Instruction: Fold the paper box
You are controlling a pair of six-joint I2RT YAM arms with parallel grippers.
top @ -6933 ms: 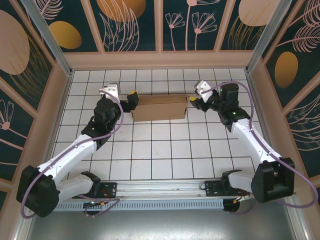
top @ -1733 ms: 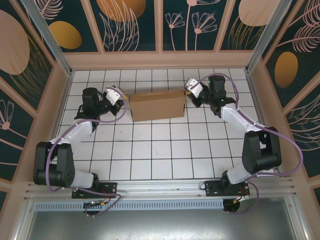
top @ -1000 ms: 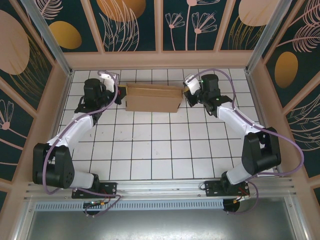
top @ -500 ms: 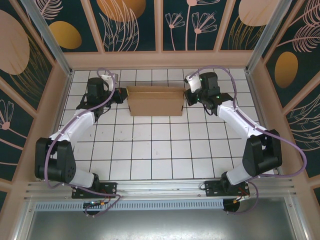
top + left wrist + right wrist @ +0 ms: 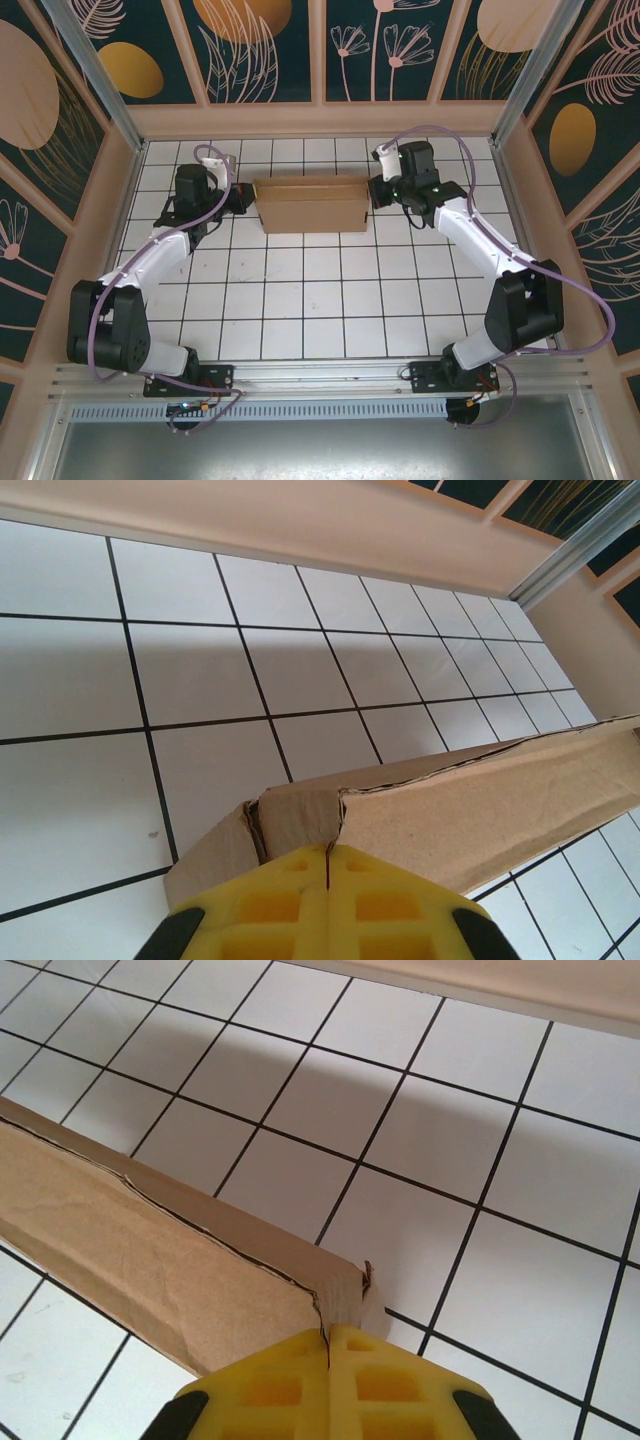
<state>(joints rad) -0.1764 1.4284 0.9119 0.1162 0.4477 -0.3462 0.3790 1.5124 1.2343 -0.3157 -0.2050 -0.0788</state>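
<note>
The paper box (image 5: 310, 203) is a shallow brown cardboard box lying crosswise on the far half of the white tiled table (image 5: 320, 300). My left gripper (image 5: 244, 200) is shut, and its yellow tips touch the box's left end. My right gripper (image 5: 373, 192) is shut too, and its tips touch the right end. In the left wrist view the left gripper (image 5: 328, 848) meets a seam between flaps on the box (image 5: 480, 800). The right wrist view has the right gripper (image 5: 328, 1332) at the corner edge of the box (image 5: 150, 1230).
A beige back wall (image 5: 320, 120) runs two tile rows behind the box. Side walls (image 5: 110, 230) close in the table left and right. Open tiles stretch from the box toward the arm bases (image 5: 320, 378).
Over the last seconds the box went toward the back wall between both shut grippers. In the last second it came back a little nearer and levelled out; both wrists shifted slightly.
</note>
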